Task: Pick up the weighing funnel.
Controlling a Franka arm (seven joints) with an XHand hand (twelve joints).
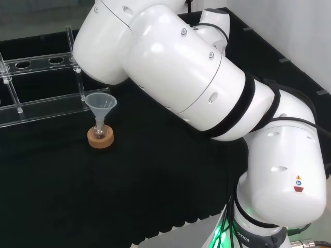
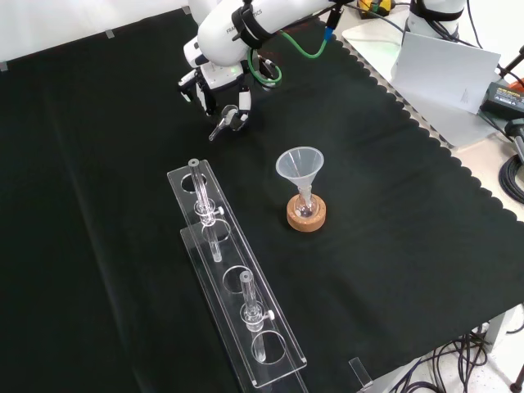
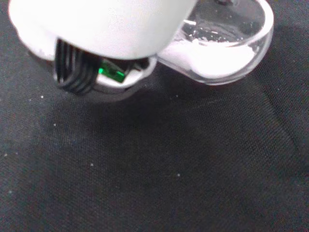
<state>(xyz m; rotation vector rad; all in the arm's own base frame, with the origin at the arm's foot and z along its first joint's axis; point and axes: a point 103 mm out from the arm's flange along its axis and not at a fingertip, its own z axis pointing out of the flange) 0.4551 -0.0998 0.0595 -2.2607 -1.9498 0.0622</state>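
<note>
- So, where's the weighing funnel (image 3: 226, 50)?
- Touching the robot hand (image 3: 96, 24), white powder in its bowl. In the front view it's at the desk's (image 2: 385, 254) far side, long axis slanted, stem seemingly toward lower left.
- Grip?
- Can't tell if it's closed on it.

Print on the arm (image 2: 246, 24) cannot be read.
</note>
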